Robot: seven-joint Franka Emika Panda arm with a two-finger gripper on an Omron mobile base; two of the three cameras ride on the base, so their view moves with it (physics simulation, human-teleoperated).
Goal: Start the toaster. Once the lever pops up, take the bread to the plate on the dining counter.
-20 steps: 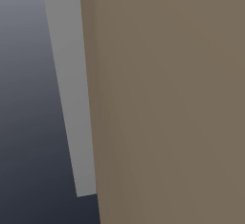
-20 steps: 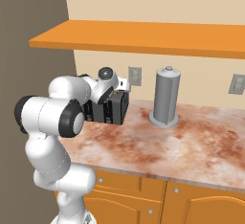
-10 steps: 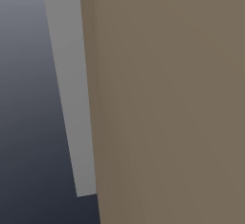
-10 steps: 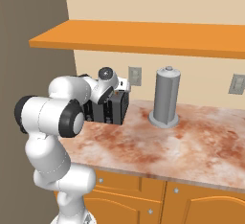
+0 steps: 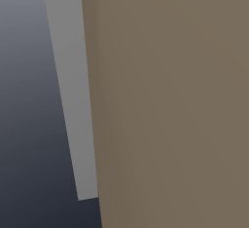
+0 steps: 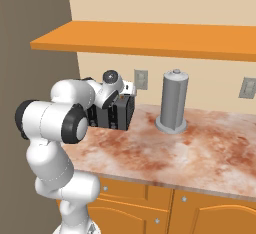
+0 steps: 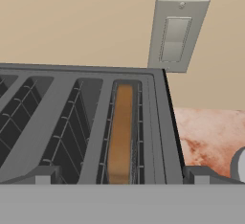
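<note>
The small square tan-brown toast slice [image 7: 120, 132] is seen standing on edge, sunk down in the rightmost slot of the dark grey metal toaster [image 7: 62, 122], with its top edge just below the slot's rim. In the right base view the same black toaster [image 6: 119, 114] is placed at the back of the pinkish-brown marbled stone counter [image 6: 190, 153], partly covered by the white arm's wrist, beside a tall grey cylindrical appliance [image 6: 173, 101] and beneath an orange wooden shelf [image 6: 150, 37].

The claw [image 7: 122, 180] is held just above the toaster's near edge with its jaws standing wide apart; nothing is gripped. The two dark finger tips are glimpsed only at the bottom of the hand view.

The task is judged to be at its very beginning: the bread is loaded, but the starting of the toaster cannot be confirmed, and the lifting out and the carrying to the plate remain to be done.

The toaster's lever is hidden from all views, so its position cannot be told. The leftmost slots are cut off by the edge of the hand view. The left base view is blocked by a flat brown panel [image 5: 175, 105] and a grey strip [image 5: 73, 90] against a dark background. A pale grey wall switch plate [image 7: 176, 35] is seen behind the toaster.
</note>
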